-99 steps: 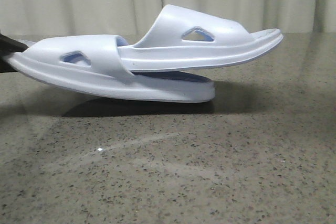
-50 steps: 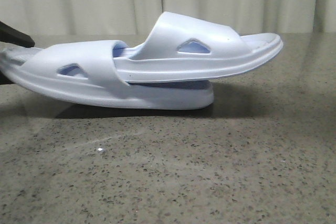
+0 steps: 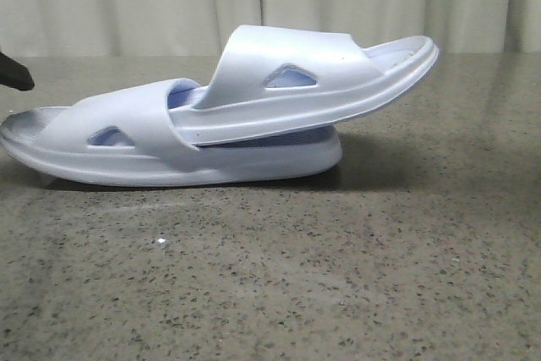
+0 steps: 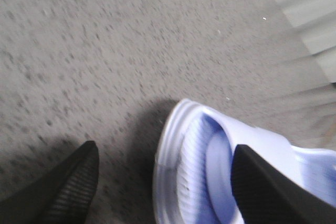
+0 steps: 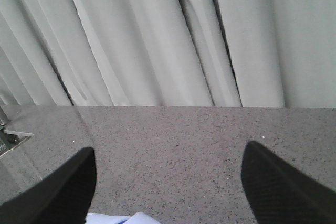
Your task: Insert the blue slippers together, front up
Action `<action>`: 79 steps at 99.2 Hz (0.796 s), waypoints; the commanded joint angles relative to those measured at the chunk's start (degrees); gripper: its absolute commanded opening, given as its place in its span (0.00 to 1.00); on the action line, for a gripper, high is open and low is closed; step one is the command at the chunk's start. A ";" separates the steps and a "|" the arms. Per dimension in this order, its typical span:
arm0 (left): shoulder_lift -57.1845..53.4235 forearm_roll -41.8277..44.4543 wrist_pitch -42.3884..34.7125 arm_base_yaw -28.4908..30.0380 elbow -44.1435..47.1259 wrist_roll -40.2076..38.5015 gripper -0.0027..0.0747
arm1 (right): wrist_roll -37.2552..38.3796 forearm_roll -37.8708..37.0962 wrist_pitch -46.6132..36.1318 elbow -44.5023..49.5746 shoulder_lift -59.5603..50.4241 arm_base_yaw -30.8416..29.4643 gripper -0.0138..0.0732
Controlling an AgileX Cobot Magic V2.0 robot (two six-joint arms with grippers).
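And the lower slipper [image 3: 169, 145] is down now, where half a second ago its left end hung lifted with shadow under it; it lies flat on the stone surface [image 3: 270, 276] and the dark left hand [image 4: 163, 182] has drawn off to the frame edge. That hand is spread wide, released, one finger [image 4: 73, 182] over bare stone and the other [image 4: 268, 187] over the ribbed footbed, gripping nothing. The upper slipper [image 3: 321, 82] sits tucked under the lower one's strap, its free end tilted up and overhanging. The right hand [image 5: 168, 182] is parted too, empty, with a pale scrap of slipper between its fingers. The danger, as I judge it: nothing pins that upper slipper, so a finger brushing the rim on the way out could lever it loose, or the springy foam may ease it back out
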 commanded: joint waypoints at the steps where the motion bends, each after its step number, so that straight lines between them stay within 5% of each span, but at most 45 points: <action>1: -1.58 -3.79 -1.42 -0.34 -2.71 4.06 0.64 | -1.02 -0.88 -3.10 -1.53 -0.41 -0.19 0.73; 34: -15.41 -2.32 -9.43 -0.34 -6.05 17.11 0.64 | -1.10 -8.88 -9.73 -0.91 -0.41 -0.19 0.73; 59: -29.53 8.57 -13.74 -0.34 -5.19 17.24 0.64 | -6.48 -10.04 -19.79 8.17 -5.01 -0.19 0.73; 79: -39.80 11.25 -15.16 -0.34 -0.47 17.24 0.64 | -7.36 -10.04 -20.33 16.37 -14.98 -0.19 0.73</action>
